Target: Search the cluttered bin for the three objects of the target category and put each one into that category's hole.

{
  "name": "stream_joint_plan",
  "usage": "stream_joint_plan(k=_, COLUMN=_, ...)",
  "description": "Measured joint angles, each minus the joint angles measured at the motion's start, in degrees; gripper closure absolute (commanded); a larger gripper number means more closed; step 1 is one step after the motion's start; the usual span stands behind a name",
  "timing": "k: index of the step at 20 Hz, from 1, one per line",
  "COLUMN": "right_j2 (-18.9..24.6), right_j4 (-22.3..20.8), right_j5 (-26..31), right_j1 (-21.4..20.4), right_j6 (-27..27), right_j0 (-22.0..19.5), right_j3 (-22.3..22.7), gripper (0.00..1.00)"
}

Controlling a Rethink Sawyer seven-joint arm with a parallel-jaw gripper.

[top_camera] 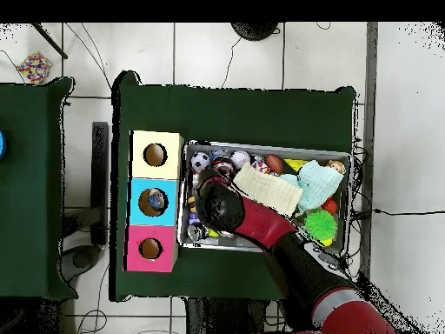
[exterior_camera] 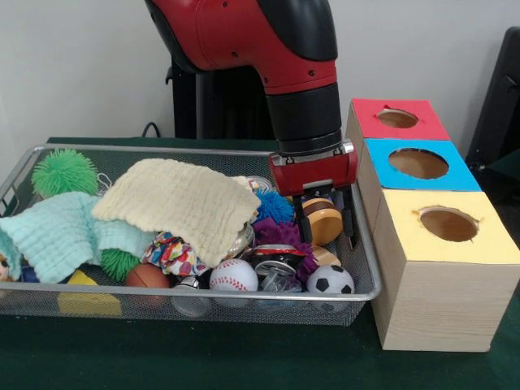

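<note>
My gripper (exterior_camera: 326, 221) hangs low over the right end of the wire bin (exterior_camera: 367, 244). Its two black fingers (exterior_camera: 302, 221) are open and stand either side of a round wooden piece (exterior_camera: 325, 223). Below it lie a purple fuzzy toy (exterior_camera: 280, 234), a blue fuzzy ball (exterior_camera: 275, 206), a soccer ball (exterior_camera: 330, 280) and a baseball (exterior_camera: 233, 276). Right of the bin stands a wooden box with a red hole (exterior_camera: 397, 119), a blue hole (exterior_camera: 418, 163) and a yellow hole (exterior_camera: 448, 223). From overhead the arm (top_camera: 228, 209) covers the gripper, beside the blue hole (top_camera: 153, 201).
A cream cloth (exterior_camera: 180, 203) and a mint cloth (exterior_camera: 61, 231) cover the bin's middle and left. A green spiky ball (exterior_camera: 64, 171), a brown ball (exterior_camera: 147, 276), a patterned ball (exterior_camera: 169, 252) and a yellow block (exterior_camera: 88, 302) lie around them. Something small shows inside the blue hole overhead.
</note>
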Motion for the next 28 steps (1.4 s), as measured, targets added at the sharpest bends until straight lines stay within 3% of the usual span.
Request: stream_joint_plan(k=28, right_j2=-2.17, right_j4=-6.29, right_j5=0.01, right_j1=-2.72, right_j6=0.00, right_j0=1.51, right_j3=-1.96, gripper=0.00)
